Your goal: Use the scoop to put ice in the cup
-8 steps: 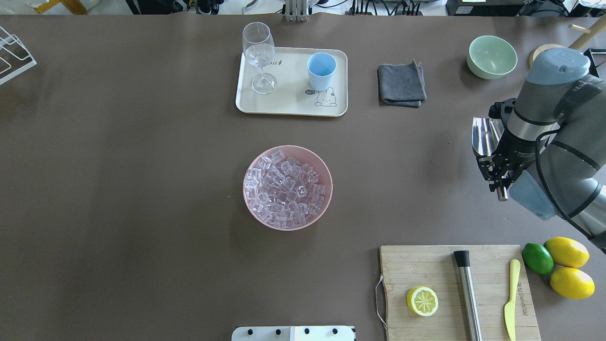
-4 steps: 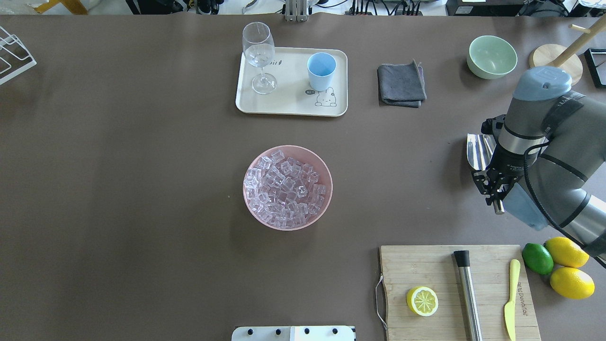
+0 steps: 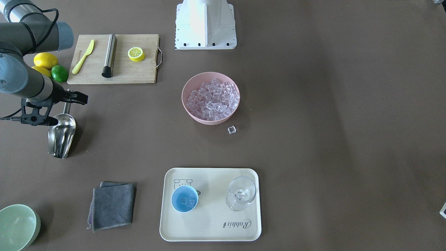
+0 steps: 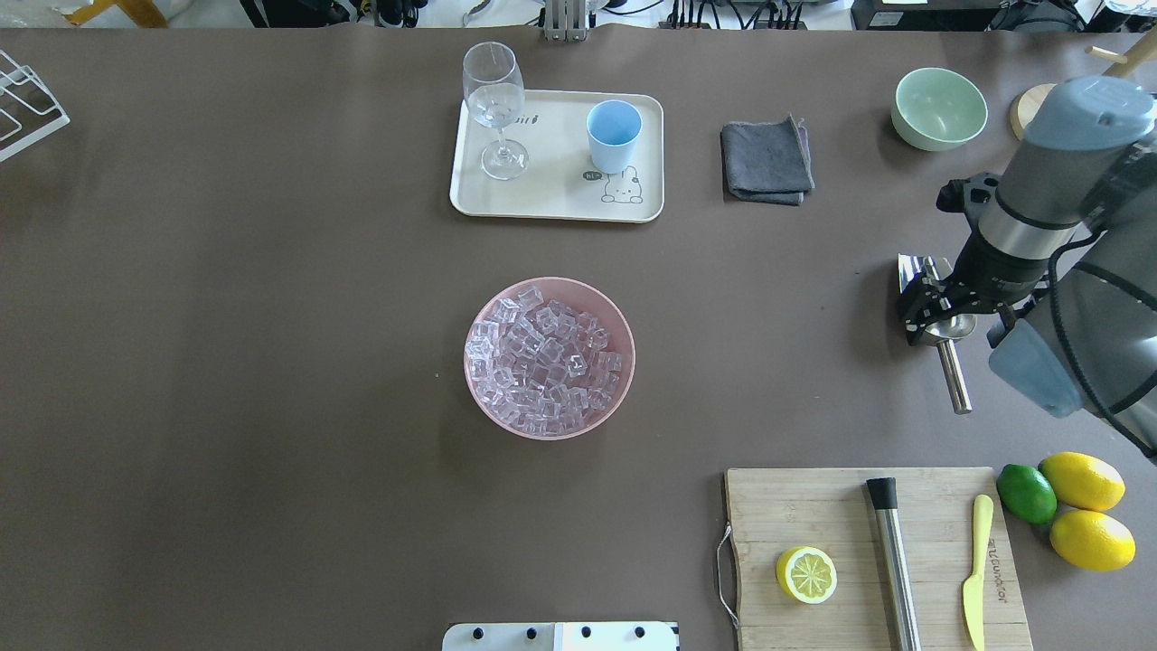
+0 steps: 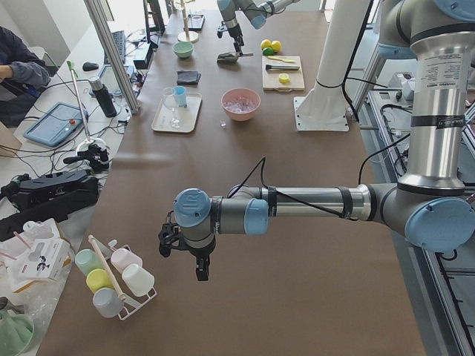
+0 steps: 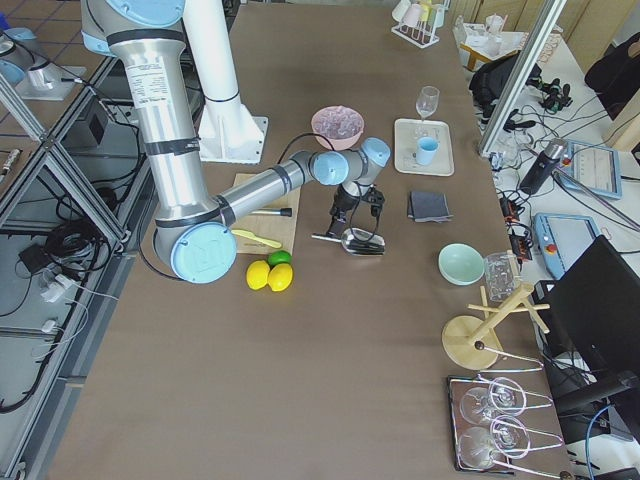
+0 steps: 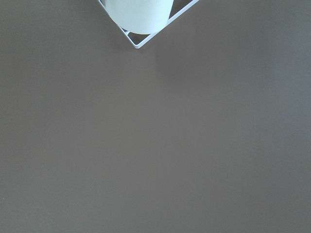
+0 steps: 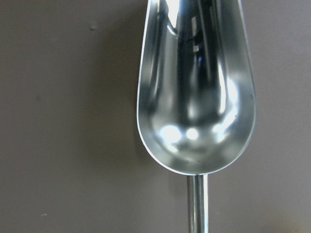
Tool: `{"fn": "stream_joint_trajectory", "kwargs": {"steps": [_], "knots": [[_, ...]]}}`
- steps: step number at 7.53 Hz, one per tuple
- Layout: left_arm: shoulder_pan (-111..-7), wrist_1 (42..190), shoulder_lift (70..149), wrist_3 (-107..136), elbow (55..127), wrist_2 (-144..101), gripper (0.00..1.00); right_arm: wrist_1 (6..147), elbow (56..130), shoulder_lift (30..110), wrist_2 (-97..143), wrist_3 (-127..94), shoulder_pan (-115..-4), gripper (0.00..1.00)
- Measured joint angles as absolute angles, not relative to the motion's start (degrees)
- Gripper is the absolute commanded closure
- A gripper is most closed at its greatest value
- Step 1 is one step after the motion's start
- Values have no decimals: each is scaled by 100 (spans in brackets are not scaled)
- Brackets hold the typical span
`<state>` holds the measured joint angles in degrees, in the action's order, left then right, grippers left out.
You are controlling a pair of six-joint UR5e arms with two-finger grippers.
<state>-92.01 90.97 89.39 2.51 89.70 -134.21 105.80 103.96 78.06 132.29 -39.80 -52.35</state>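
The cup (image 4: pixel 614 136) and wine glass (image 4: pixel 494 108) stand on the tray (image 4: pixel 551 194) at the far side of the surface (image 4: pixel 226 362), the bowl (image 3: pixel 209 121) of ice (image 4: pixel 542 362) nearer the robot. The scoop (image 3: pixel 62 134) lies to the robot's right, the cutting board (image 4: pixel 795 506) nearer still.

The right arm (image 4: pixel 1053 194) is made of fat silver-grey tubes with light-blue round caps on its joints. A dark band goes round it, and a thin black cable (image 3: pixel 10 118) hangs from it. The right gripper (image 4: pixel 940 315) is black. The left arm (image 5: pixel 304 208) looks the same, with small dark writing down one tube, and the left gripper (image 5: pixel 200 271) is black too. A white post (image 3: pixel 205 17) has a flat white foot with dark screws.
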Motion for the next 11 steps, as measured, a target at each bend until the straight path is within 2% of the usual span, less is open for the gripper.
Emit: {"fn": "stream_joint_trajectory", "kwargs": {"steps": [3, 5, 8, 11], "knots": [[-9201, 9097, 8939, 250, 8974, -13425, 2, 10650, 11214, 8279, 13369, -3025, -6408, 0], [-9199, 9097, 8939, 250, 8985, -13433, 2, 10719, 11278, 8690, 13513, -1512, -7375, 0], [-9196, 9104, 8945, 246, 8996, -13431, 2, 11046, 10488, 8893, 13372, 1325, -8682, 0], [-9200, 9106, 8939, 246, 9000, -13423, 2, 11007, 9989, 9168, 13246, 2031, -9040, 0]]}}
